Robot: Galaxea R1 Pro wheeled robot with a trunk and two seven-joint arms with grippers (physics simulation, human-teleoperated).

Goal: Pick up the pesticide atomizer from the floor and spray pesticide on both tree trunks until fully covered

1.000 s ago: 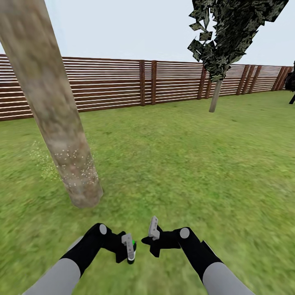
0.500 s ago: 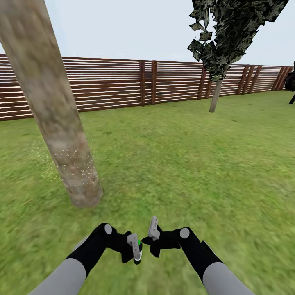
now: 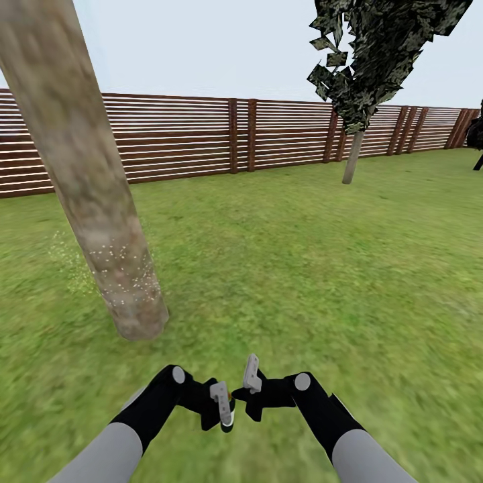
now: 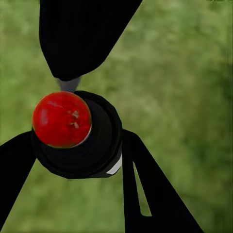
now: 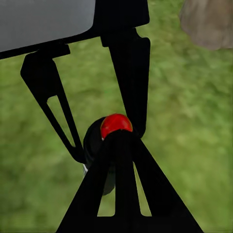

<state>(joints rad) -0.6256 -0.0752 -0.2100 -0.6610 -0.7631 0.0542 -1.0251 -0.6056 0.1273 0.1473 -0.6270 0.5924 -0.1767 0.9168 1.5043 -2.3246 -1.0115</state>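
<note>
The pesticide atomizer [image 4: 92,150], a black cylinder with a red cap [image 4: 61,119], sits between the fingers of my left gripper [image 4: 73,160], which is shut on it. In the head view that gripper [image 3: 225,406] hangs low over the grass, almost touching my right gripper [image 3: 249,377]. The right gripper [image 5: 119,138] is shut with its fingertips together, just in front of the atomizer's red cap [image 5: 115,124]. A thick leaning tree trunk [image 3: 100,201] stands close at front left, its lower part flecked with white specks. The second tree [image 3: 382,47] has a slim trunk [image 3: 351,157] and stands far back right.
A reddish-brown slat fence [image 3: 235,134] closes the lawn [image 3: 302,268] at the back. A dark bush [image 3: 477,134] shows at the far right edge. The leaning trunk's base [image 5: 208,22] lies close to my grippers.
My left gripper has moved right with the atomizer, closing the gap to the right gripper. The right arm and the camera have stayed still.
</note>
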